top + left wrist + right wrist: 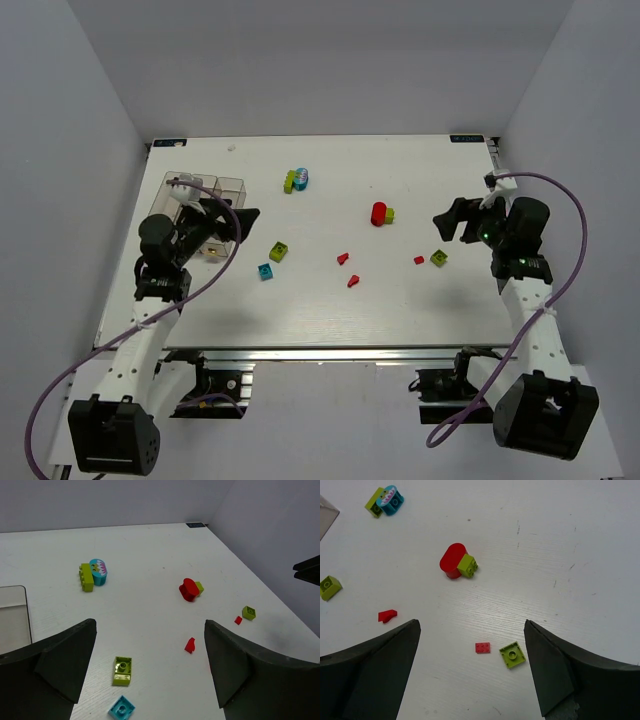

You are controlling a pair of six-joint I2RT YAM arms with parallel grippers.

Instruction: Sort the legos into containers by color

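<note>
Both pincers hang wide open over the worktop point(330, 310) with nothing between their fingers. The left pincer point(149, 630) is by the clear containers point(215, 183) at the far left, which its arm partly hides. The right pincer point(471, 630) is above a small red plate point(482, 648) and a lime plate point(512, 655). The legos lie scattered: a lime brick point(122, 670) and a cyan brick point(121, 708) near the left, a lime-and-cyan pair point(296, 180) farther off, and a red cylinder point(452, 561) touching a small lime block point(468, 565). They look light, stiff and slick. Flat side walls probably give the surest hold, while the cylinder may squirt free or roll.
</note>
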